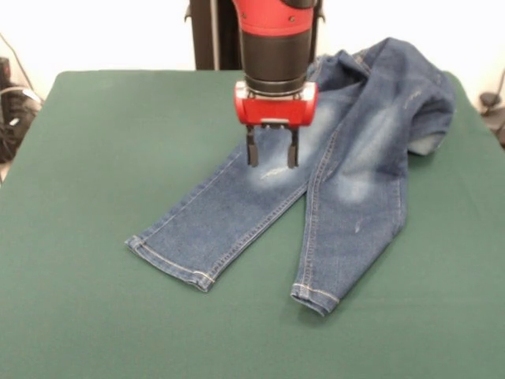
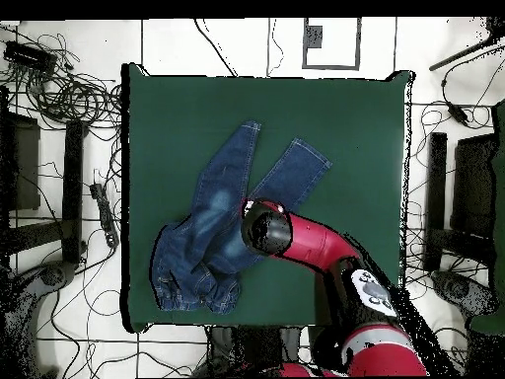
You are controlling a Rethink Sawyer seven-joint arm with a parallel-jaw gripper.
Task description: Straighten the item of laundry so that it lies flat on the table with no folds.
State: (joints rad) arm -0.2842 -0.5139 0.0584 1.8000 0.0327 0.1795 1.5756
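Note:
The blue denim jeans lie on the dark green table, towards its far right. Both legs spread out towards the camera, with the cuffs at the near ends. The waistband end is bunched and folded over by the far right edge. My gripper is open and empty. It points straight down just above the pale thigh patch of the left leg. In the overhead view the jeans lie on the table's left half. There, my red arm covers the gripper.
The robot's pedestal stands behind the table's far edge. In the overhead view, cables and black stands crowd the floor around the table. The bunched waistband lies close to the table's left edge and the robot-side edge.

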